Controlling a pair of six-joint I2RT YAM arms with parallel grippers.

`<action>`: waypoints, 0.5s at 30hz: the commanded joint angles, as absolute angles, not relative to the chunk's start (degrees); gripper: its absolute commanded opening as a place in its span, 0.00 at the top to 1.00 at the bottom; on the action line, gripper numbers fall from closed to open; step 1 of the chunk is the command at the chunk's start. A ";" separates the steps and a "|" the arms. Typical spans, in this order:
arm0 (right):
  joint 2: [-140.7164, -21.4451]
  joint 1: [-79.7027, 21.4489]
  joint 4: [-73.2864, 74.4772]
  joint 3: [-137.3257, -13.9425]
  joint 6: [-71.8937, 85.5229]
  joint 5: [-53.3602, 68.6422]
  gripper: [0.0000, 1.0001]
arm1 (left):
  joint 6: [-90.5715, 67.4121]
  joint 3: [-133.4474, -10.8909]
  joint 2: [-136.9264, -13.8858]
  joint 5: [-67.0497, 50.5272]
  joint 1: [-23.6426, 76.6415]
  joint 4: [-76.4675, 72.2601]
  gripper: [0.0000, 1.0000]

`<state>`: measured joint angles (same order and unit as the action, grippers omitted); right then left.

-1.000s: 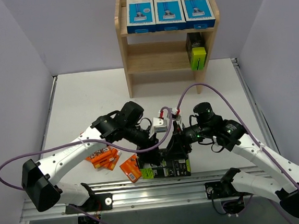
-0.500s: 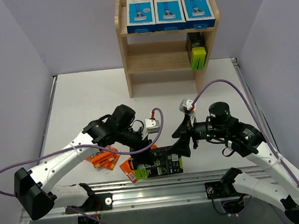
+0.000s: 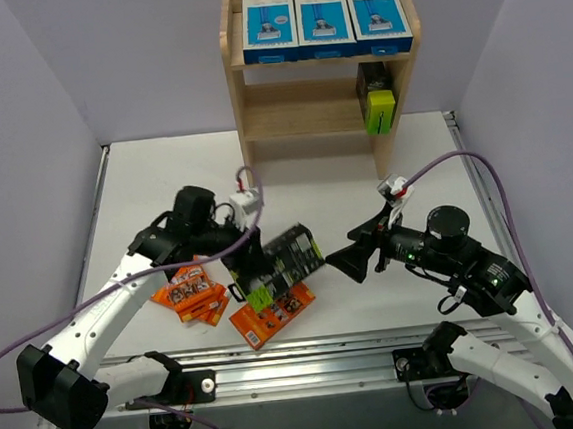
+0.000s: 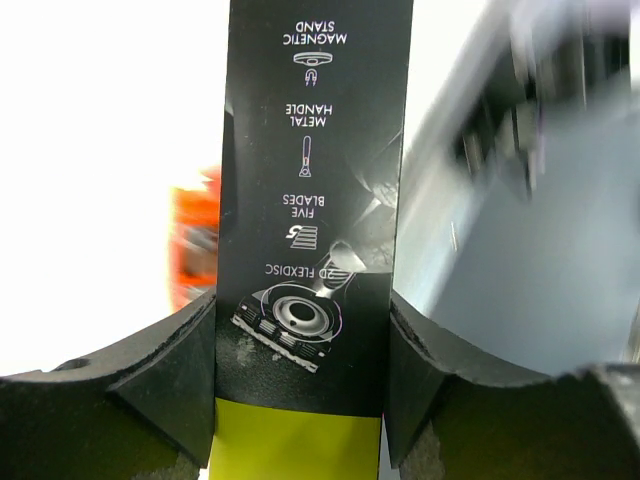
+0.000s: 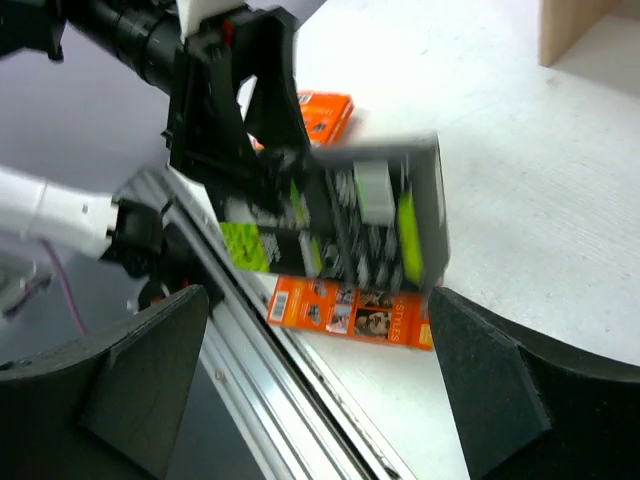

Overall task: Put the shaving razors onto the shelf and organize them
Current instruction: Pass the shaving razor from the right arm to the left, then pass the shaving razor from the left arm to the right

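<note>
The left claw (image 3: 244, 276) is clamped near the lime end of a black-and-lime-green cardboard razor box (image 3: 285, 260), holding it tilted over the white worktop (image 3: 423, 162), well in front of the light natural-wood three-tier shelf (image 3: 244, 128). The right claw (image 3: 343, 262) hangs farther right in front of the shelf, its fingers spread wide, gripping nothing. Flat orange razor packs (image 3: 188, 293) lie in front of the shelf, farther from it than the held box. Three blue-and-white razor boxes (image 3: 322, 23) line the shelf's top tier; a second black-and-lime box (image 3: 377, 101) stands at the middle tier's right end.
</note>
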<state>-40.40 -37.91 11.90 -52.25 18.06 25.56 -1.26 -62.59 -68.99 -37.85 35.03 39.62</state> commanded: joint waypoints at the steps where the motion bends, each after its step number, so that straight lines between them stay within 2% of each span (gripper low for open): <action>1: -37.36 -37.70 3.53 -47.91 29.25 14.18 0.13 | -18.85 -60.13 -64.00 -42.44 26.04 18.94 0.98; 3: -35.51 -37.70 0.10 -44.23 32.33 11.09 0.13 | -32.86 -56.53 -60.22 -42.98 20.15 8.93 0.98; 4: -35.07 -37.71 -2.09 -43.08 33.21 8.55 0.15 | -38.35 -51.99 -58.99 -43.67 18.65 -4.52 0.98; 6: -34.89 -37.79 -6.23 -40.71 34.97 7.56 0.17 | -53.16 -47.57 -56.61 -42.98 15.91 -18.12 0.98; 7: -35.15 -37.79 -7.28 -40.17 36.98 7.21 0.19 | -57.44 -45.63 -56.25 -42.02 15.56 -30.90 0.98; 10: -36.12 -38.67 -12.38 -37.72 41.11 5.72 0.23 | -68.18 -41.67 -56.78 -35.26 15.47 -44.93 0.98; 15: -35.68 -44.29 -20.55 -34.37 45.08 -5.24 0.21 | -81.89 -33.06 -57.57 -16.37 15.73 -59.74 0.98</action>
<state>-36.34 -41.58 -10.02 -35.29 40.32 3.92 -66.39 -35.24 -58.19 -28.88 15.77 -36.25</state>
